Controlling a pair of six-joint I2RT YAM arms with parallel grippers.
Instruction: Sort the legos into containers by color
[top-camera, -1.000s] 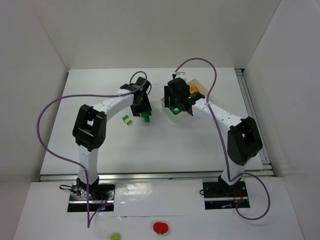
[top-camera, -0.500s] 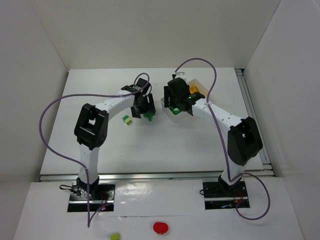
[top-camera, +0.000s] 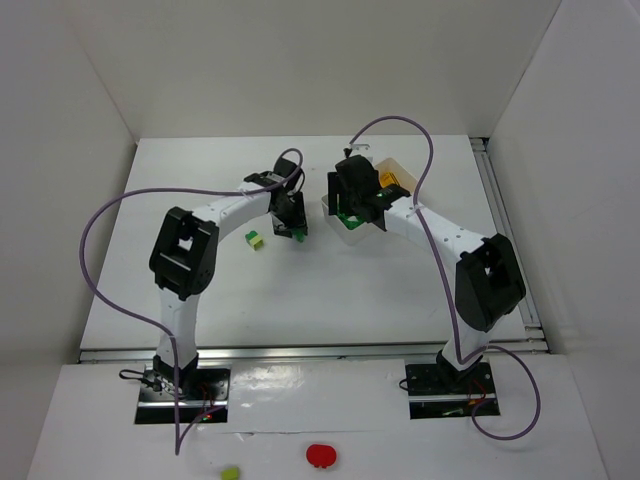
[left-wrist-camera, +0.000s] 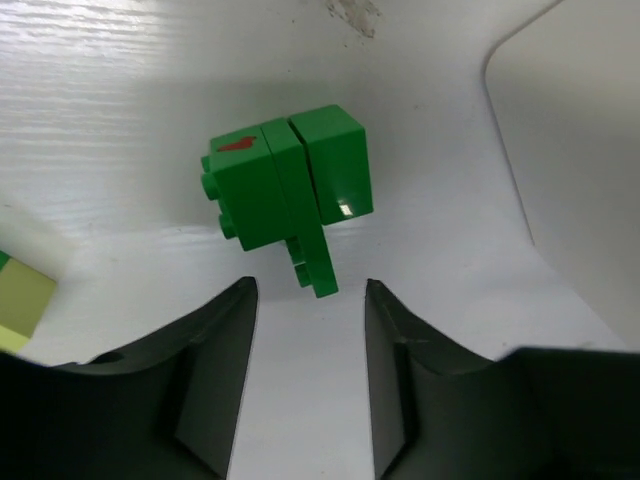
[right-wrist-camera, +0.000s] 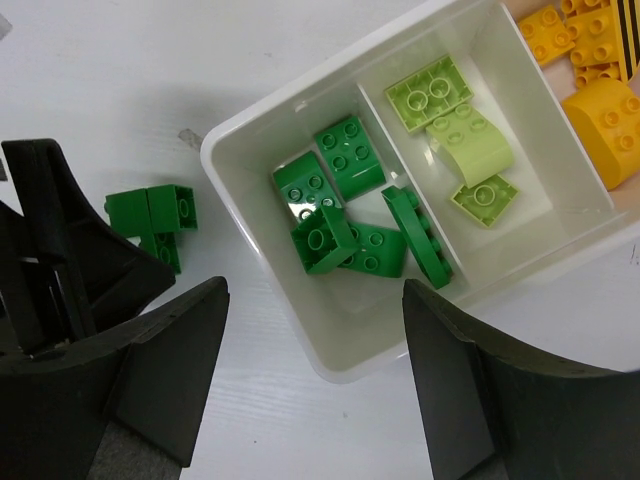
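We are looking at a robotics lab bench, set up as a closed test cell. Plain white panels (top-camera: 300, 70) are boxing in a white table (top-camera: 200, 290) on three sides. Two small robot arms, the left arm (top-camera: 180, 255) and the right arm (top-camera: 487, 280), are standing on metal base plates (top-camera: 212, 386) at the near edge. Purple cables (top-camera: 400, 119) are looping from them, and an aluminium rail (top-camera: 300, 352) is running along the table's front.

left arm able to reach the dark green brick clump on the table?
Probably yes: the dark green clump lies just ahead of the open left gripper, nothing between them, tray off to the side.
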